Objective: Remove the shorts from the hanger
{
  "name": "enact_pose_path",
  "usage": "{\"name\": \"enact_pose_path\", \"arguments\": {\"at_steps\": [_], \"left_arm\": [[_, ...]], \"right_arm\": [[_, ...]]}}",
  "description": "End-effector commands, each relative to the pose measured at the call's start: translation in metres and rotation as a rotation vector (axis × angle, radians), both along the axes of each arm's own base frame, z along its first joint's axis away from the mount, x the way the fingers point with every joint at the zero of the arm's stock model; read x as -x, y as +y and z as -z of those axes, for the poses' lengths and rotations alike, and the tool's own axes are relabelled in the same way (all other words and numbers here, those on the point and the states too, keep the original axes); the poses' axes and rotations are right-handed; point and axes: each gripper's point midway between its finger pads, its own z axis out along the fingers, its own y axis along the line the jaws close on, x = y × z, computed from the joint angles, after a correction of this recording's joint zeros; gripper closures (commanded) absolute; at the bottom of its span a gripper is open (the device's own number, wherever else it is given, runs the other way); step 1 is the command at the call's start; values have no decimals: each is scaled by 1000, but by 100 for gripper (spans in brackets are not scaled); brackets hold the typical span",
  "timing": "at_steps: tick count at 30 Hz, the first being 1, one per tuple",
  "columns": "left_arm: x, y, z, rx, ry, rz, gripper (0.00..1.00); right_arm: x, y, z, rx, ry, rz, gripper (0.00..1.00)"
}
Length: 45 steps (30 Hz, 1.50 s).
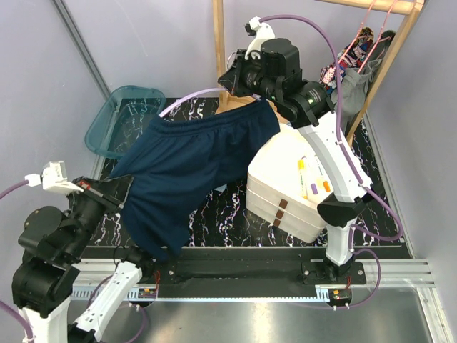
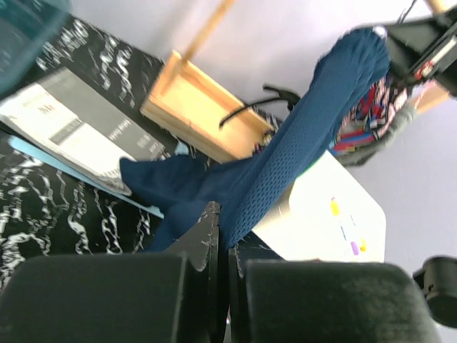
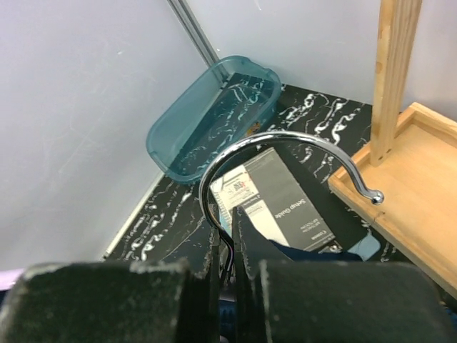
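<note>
Currently, navy shorts (image 1: 193, 161) hang outside the tilted teal bin (image 1: 106, 123).

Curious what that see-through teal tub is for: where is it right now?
In the top view the teal tub sits at the far left of the table, by the left wall, just left of the navy shorts.

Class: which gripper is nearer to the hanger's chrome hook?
Right. The right gripper clamps the chrome hook at its base; the left gripper pinches the navy shorts well away, at their far end.
</note>
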Motion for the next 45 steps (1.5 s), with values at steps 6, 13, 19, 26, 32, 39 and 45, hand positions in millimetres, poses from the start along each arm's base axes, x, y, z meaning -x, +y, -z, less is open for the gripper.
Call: {"name": "enact_pose_path", "arguments": {"at_steps": [6, 13, 19, 26, 32, 39, 45], "left_arm": [[23, 46, -3, -30, -55, -202, 100], [37, 51, -1, -38, -83, -201, 100], [48, 58, 2, -82, -91, -209, 100], [35, 37, -1, -90, -99, -116, 100], [-6, -25, -20, -8, -132, 134, 100], [-41, -55, -48, 26, -130, 233, 100], [-51, -61, -53, 26, -116, 250, 100]], "right_arm": [[-52, -71, -52, -205, -91, 228, 100], [-67, -81, -46, -236, -64, 246, 100], [-79, -83, -42, -227, -71, 256, 100], [-73, -58, -49, -317, -26, 118, 100], [-21, 22, -77, -496, -7, -290, 100], [58, 96, -126, -740, 47, -589, 100], [97, 109, -154, -913, 150, -728, 100]]}}
